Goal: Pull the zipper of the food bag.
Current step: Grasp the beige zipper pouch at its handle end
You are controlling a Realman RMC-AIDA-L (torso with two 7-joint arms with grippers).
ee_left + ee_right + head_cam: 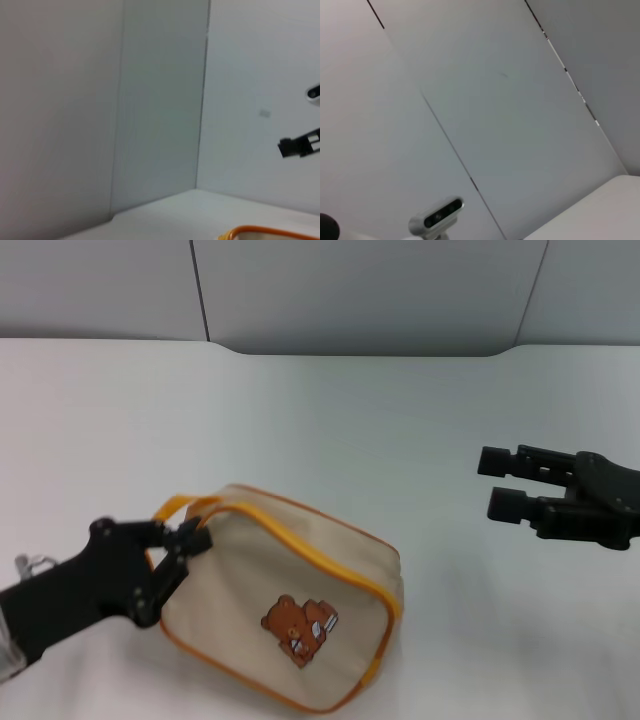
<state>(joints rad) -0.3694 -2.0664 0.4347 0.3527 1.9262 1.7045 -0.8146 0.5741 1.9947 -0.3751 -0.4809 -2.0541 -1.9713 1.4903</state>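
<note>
Beige food bag (pixel 290 610) with orange piping and strap, brown bear patch (pixel 298 627) on its side; both grippers black; table (pixel 330 430) white, wall panels (pixel 370 290) grey.

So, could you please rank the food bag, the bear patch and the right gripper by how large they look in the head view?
1. food bag, clearly largest.
2. right gripper, open, hovering apart on the right.
3. bear patch, smallest, on the bag's side.

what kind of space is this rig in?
Probably a lab test cell, not a home: a bare white table, plain grey wall panels, and a small camera on a mount watching the rig. Only prop: a food bag.
</note>
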